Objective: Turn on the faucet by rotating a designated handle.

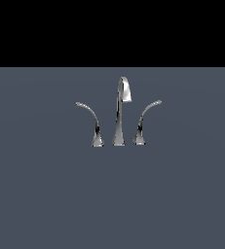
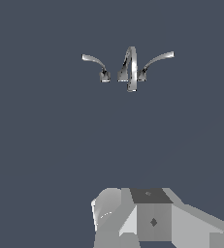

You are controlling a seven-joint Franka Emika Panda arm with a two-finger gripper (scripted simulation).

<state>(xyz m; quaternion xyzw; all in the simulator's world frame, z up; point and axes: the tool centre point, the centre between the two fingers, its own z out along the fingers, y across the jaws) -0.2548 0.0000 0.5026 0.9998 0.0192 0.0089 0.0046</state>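
Note:
The faucet (image 1: 120,116) is a small chrome set standing on a flat grey surface: a tall centre spout (image 1: 122,104) with a hooked flat tip and a thin curved lever on each side. The handle (image 1: 90,120) is the lever whose tip arches toward the exterior view's left. Its mirror lever (image 1: 144,119) arches right. The wrist view shows the whole faucet (image 2: 129,68) far ahead and small. Only a blocky grey part of my gripper (image 2: 152,220) shows at that picture's edge, well away from the faucet. Its fingertips do not show, and neither arm nor gripper appears in the exterior view.
The grey surface (image 1: 46,194) stretches around the faucet on all sides. A black band fills the background behind it in the exterior view.

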